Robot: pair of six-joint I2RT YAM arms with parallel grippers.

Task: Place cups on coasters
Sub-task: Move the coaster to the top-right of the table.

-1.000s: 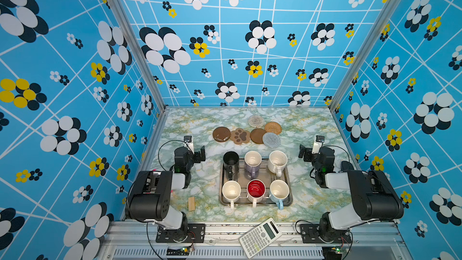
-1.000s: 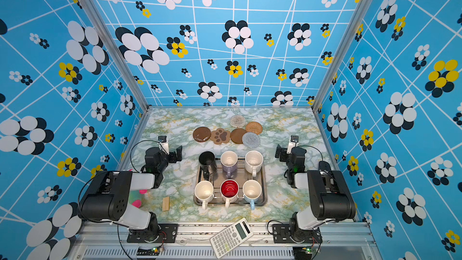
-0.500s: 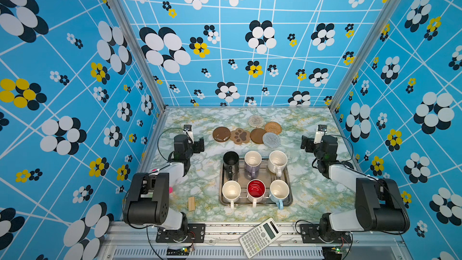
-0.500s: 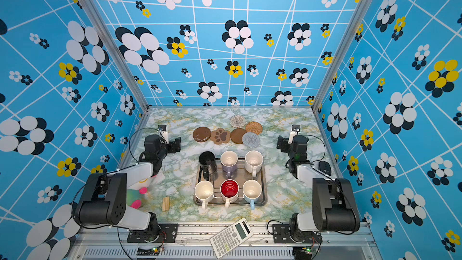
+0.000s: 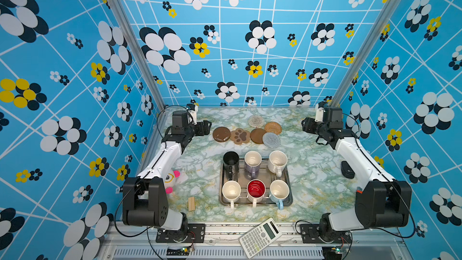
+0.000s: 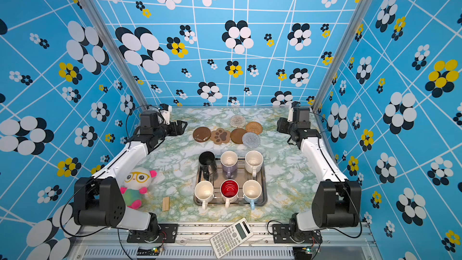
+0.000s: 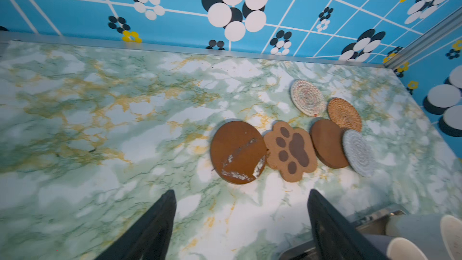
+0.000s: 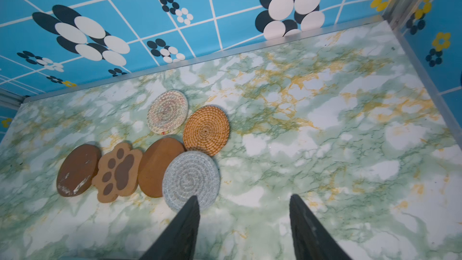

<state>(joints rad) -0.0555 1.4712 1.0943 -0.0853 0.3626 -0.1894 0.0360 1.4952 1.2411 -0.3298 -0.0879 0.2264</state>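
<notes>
Top views, cups: all six cups stand on the tray point(image 5: 290, 191) at mid-table, none on a coaster. Far row, left to right: black cup point(image 5: 230, 161), lavender cup point(image 5: 252, 163), speckled cup point(image 5: 277, 161). Near row: white cup point(image 5: 231, 191), red cup point(image 5: 256, 190), blue cup point(image 5: 279, 191).
Top views, coasters: they cluster on the table point(image 5: 200, 171) beyond the tray. Left disc point(image 5: 221, 134), paw point(image 5: 240, 136), right disc point(image 5: 257, 135) and grey round point(image 5: 271, 140) form a row. Rattan point(image 5: 273, 127) and cream round point(image 5: 256, 121) lie behind it.
Top views, left hand point(image 5: 208, 128): over the far left table, just left of the left disc, holding nothing.
Top views, right hand point(image 5: 304, 125): far right, well apart from the coasters, holding nothing.
Top views, rest: toy point(image 6: 136, 186) and block point(image 6: 165, 203) near left; calculator point(image 6: 231, 237) on the near rail.
Left wrist, left hand point(image 7: 241, 193): fingers point(image 7: 160, 221) spread wide, only bare table between them.
Left wrist, coasters: all six lie ahead; the left disc point(image 7: 237, 151) shows white scuffs and touches the paw point(image 7: 290, 151).
Right wrist, right hand point(image 8: 243, 197): fingers point(image 8: 307, 228) parted, nothing between them.
Right wrist, coasters: the grey round point(image 8: 191, 178) overlaps the right disc point(image 8: 157, 166); the rattan point(image 8: 206, 130) touches both; one fingertip sits before the grey round, contact unclear.
</notes>
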